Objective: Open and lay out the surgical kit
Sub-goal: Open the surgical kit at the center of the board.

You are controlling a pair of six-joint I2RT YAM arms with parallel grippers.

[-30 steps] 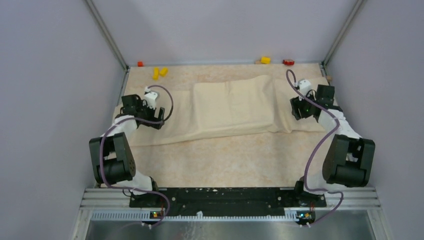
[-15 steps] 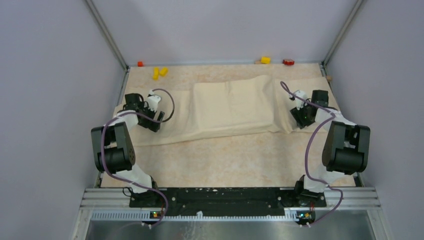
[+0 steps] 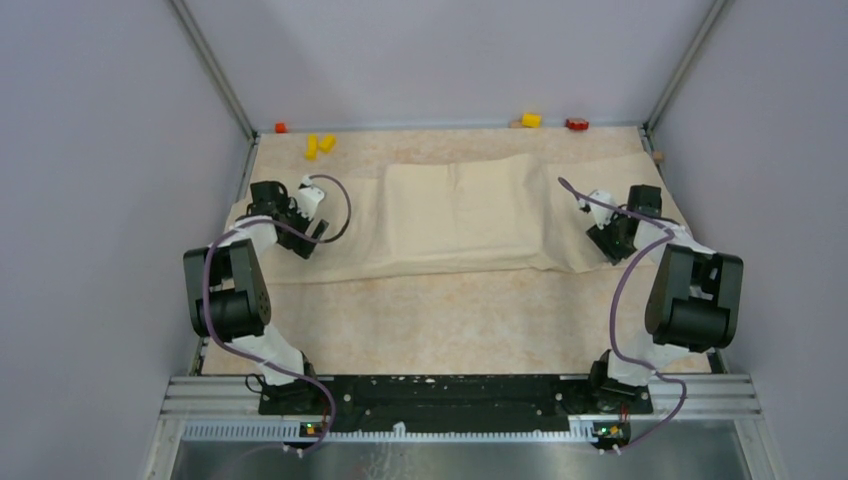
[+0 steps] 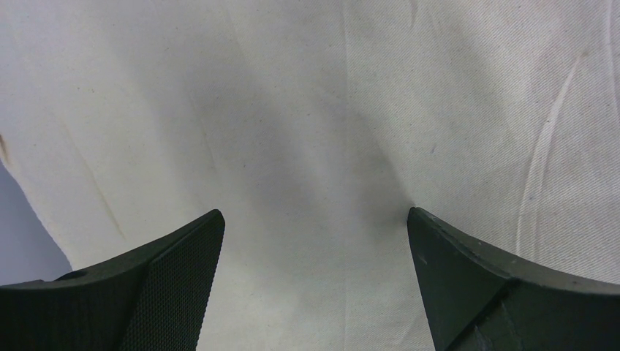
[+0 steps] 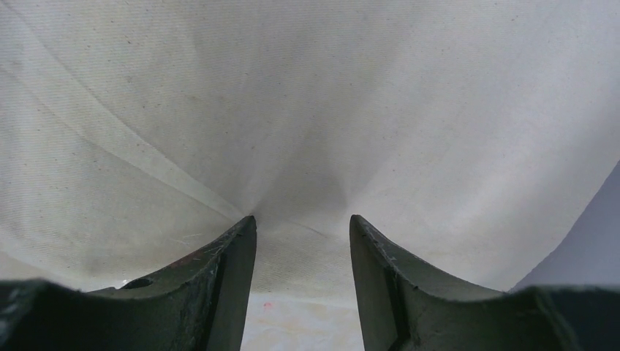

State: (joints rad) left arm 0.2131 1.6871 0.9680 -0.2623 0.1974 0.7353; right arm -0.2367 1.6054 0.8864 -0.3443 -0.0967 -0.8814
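1. Fingers (image 4: 172, 281) of the left gripper (image 4: 314, 219) are spread wide, released, over the beige cloth wrap (image 3: 460, 215), which lies across mid-frame overhead.
2. Right gripper (image 5: 301, 223) fingers (image 5: 230, 281) stand closer together; cloth puckers between them, grip unclear.

Soft, even overhead light, no glare; top view sharp. Wrist cams: cloth wrap (image 4: 307, 110) weave crisp mid-frame, dim grey shadow on it near the fingers (image 4: 168, 285), themselves slightly blurred.
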